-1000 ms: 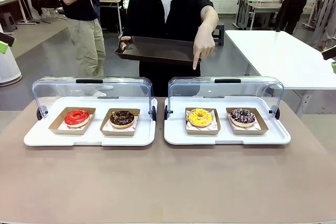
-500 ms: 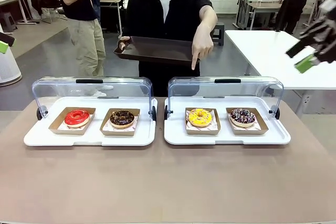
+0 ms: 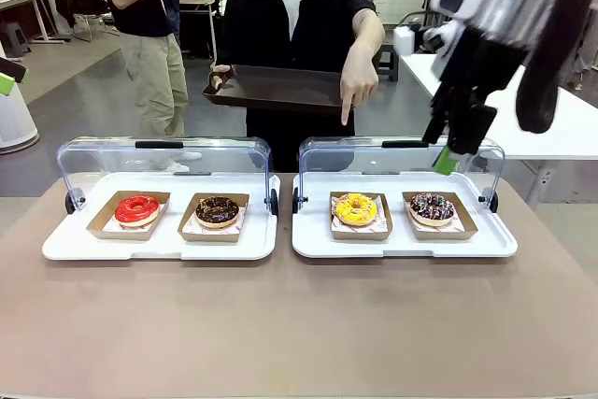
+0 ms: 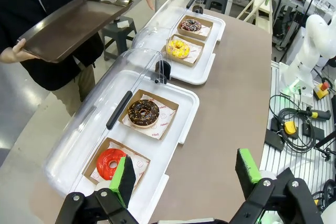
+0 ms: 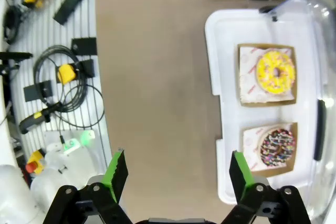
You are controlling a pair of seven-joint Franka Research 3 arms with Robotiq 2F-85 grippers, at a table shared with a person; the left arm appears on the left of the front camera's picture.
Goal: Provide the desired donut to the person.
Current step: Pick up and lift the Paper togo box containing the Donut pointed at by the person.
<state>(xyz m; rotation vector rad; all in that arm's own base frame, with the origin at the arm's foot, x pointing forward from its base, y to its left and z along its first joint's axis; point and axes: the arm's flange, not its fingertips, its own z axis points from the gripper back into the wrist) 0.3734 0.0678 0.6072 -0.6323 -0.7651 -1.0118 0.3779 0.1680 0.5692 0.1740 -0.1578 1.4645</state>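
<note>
The person stands at the far side, holding a brown tray in one hand. The other hand points a finger down over the right case, in line with the yellow sprinkled donut. Beside it lies a dark sprinkled donut. The left case holds a red donut and a chocolate donut. My right gripper hangs open and empty above the right case. My left gripper is open and empty, well off the left case's end.
Each donut sits in a brown paper tray on a white case base, with clear domed lids rolled back behind them. Bare brown table lies in front. A white table and a bystander are behind.
My right arm has swung in from the right edge to above the right case. The person keeps pointing; the donuts have not moved.
</note>
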